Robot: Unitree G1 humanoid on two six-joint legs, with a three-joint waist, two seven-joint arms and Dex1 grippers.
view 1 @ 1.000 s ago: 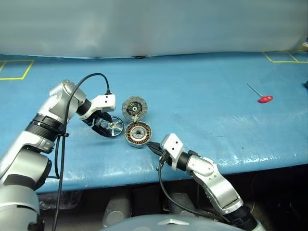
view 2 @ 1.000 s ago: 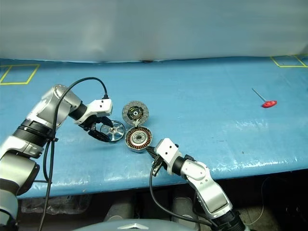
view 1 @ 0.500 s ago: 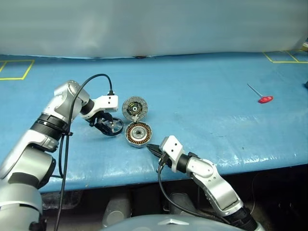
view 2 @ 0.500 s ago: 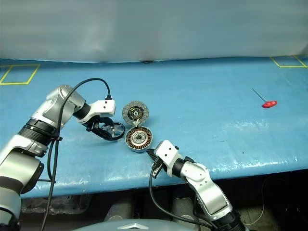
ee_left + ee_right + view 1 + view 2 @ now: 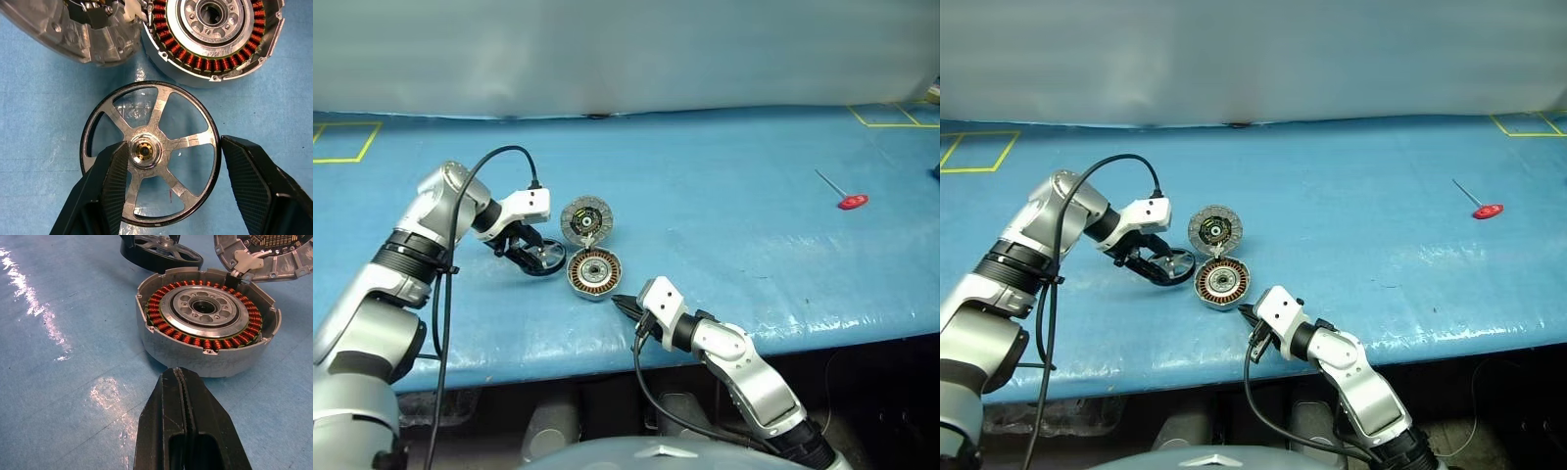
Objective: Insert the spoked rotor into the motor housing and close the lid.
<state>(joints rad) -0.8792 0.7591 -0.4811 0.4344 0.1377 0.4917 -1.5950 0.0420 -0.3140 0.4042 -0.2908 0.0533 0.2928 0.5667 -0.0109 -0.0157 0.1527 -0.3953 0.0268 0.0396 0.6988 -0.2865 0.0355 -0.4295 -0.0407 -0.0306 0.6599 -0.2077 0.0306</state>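
Spoked rotor (image 5: 151,152) sits between left end effector (image 5: 176,181) fingers.

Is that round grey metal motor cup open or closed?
Open: the grey metal motor housing shows its copper windings, and its lid lies beside it.

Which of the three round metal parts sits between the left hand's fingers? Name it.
The spoked rotor: an open silver wheel, unlike the copper-wound motor housing and the lid.
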